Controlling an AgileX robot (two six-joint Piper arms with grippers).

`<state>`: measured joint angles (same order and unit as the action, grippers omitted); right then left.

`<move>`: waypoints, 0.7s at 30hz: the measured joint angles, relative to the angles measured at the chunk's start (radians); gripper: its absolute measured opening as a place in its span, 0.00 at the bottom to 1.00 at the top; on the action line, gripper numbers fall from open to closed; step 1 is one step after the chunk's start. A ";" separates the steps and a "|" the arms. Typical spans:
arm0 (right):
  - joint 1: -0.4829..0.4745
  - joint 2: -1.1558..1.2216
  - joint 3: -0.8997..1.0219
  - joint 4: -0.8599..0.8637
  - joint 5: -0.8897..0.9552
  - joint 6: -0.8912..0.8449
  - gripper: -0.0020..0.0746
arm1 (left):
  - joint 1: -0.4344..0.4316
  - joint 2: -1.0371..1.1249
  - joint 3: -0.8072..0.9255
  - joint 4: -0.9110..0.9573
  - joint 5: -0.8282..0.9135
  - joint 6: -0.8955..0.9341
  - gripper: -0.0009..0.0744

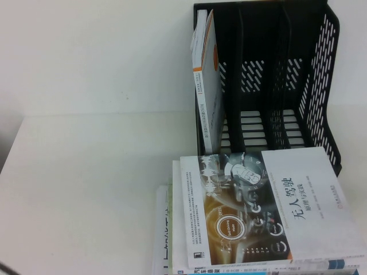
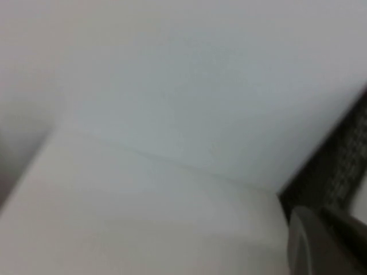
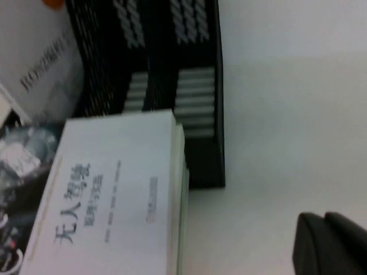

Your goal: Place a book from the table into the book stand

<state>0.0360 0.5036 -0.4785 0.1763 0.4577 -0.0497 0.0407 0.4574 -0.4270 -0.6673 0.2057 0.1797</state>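
A black book stand [image 1: 312, 86] with three slots stands at the back right of the white table. One white and orange book [image 1: 207, 91] stands upright in its left slot. A stack of books lies in front of it; the top book [image 1: 275, 200] has a white cover, a dark picture and a Chinese title. The right wrist view shows this top book [image 3: 109, 200] and the stand [image 3: 200, 86]. My right gripper [image 3: 328, 232] is to the right of the stack, over bare table, shut and empty. My left gripper [image 2: 321, 240] shows only as a blurred edge, left of the stand [image 2: 338, 166].
The white table [image 1: 86, 183] is bare on its left half. A white wall rises behind it. The stand's middle and right slots hold nothing. The stack reaches the table's front edge.
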 joint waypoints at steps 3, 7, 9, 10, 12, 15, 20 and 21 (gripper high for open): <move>0.000 0.142 -0.072 0.011 0.106 0.007 0.03 | 0.000 0.091 -0.123 -0.010 0.175 0.000 0.01; 0.000 0.322 -0.182 0.075 0.209 -0.046 0.03 | 0.000 0.251 -0.268 0.016 0.426 0.036 0.01; 0.000 0.395 -0.225 0.132 0.242 -0.089 0.03 | 0.000 0.338 -0.307 0.033 0.507 0.043 0.01; 0.000 0.434 -0.241 0.163 0.248 -0.112 0.03 | 0.000 0.379 -0.319 0.040 0.535 0.043 0.01; 0.000 0.497 -0.255 0.214 0.250 -0.150 0.03 | 0.000 0.440 -0.326 0.042 0.564 0.043 0.01; 0.000 0.590 -0.255 0.260 0.255 -0.186 0.03 | 0.000 0.518 -0.331 0.042 0.595 0.041 0.01; 0.020 0.681 -0.257 0.272 0.254 -0.205 0.03 | 0.000 0.587 -0.331 0.041 0.645 0.037 0.01; 0.031 0.692 -0.257 0.272 0.250 -0.207 0.03 | 0.000 0.593 -0.331 0.041 0.650 0.037 0.01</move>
<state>0.0670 1.1958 -0.7351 0.4480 0.7078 -0.2566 0.0407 1.0504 -0.7575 -0.6268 0.8552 0.2168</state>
